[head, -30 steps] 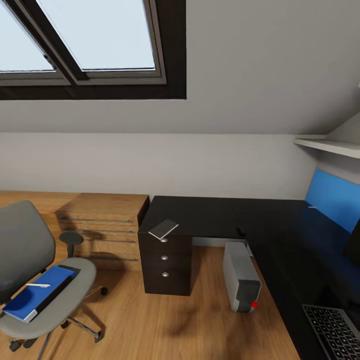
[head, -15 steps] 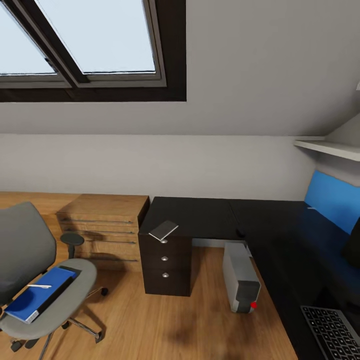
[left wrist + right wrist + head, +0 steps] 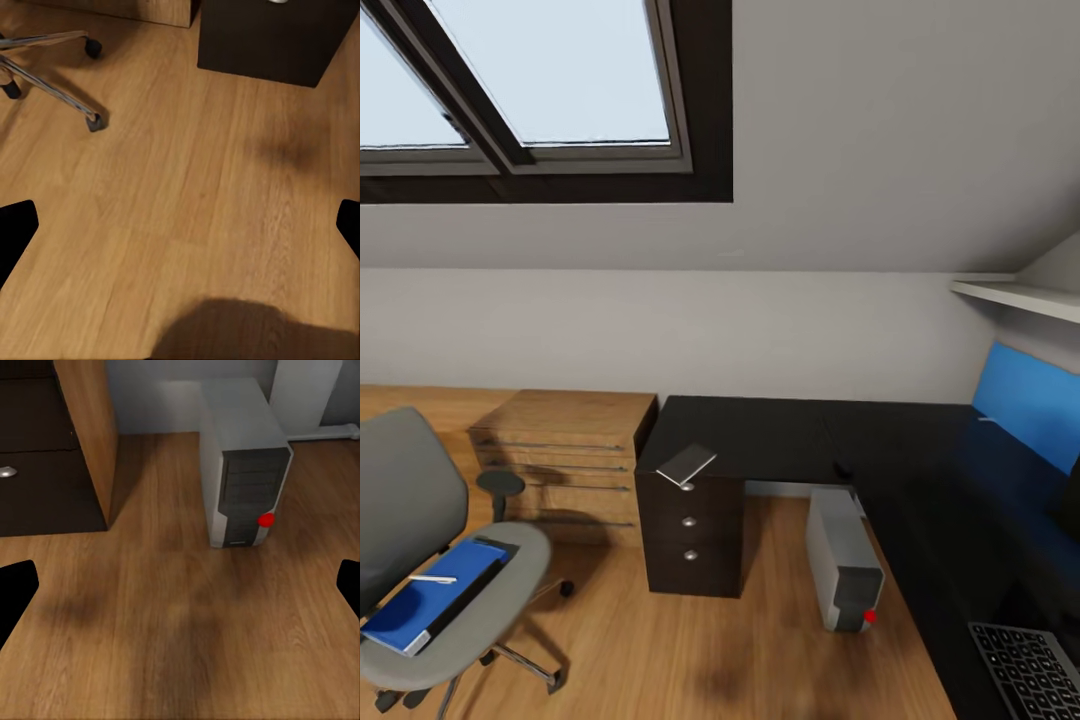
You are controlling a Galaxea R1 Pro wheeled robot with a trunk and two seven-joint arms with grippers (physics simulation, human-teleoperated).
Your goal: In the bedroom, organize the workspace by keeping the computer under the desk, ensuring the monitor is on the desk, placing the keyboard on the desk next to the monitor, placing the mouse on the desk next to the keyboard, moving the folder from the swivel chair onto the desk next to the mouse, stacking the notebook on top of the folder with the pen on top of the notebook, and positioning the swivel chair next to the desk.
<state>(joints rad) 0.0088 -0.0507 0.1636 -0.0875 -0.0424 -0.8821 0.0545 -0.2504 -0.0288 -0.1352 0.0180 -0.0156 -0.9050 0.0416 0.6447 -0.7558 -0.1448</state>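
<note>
A: Lying on the swivel chair (image 3: 455,600) seat is the blue folder (image 3: 425,600); the computer (image 3: 842,560) stands under the counter (image 3: 780,435).
B: And the keyboard (image 3: 1030,670)?
A: On the counter's near edge. Both claws: left claw (image 3: 180,232) and right claw (image 3: 180,592) spread apart, holding nothing.

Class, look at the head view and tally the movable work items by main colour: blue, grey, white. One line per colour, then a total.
Blue: 1, the folder.
Grey: 4, the swivel chair, computer, keyboard, notebook.
White: 1, the pen.
Total: 6.
</note>
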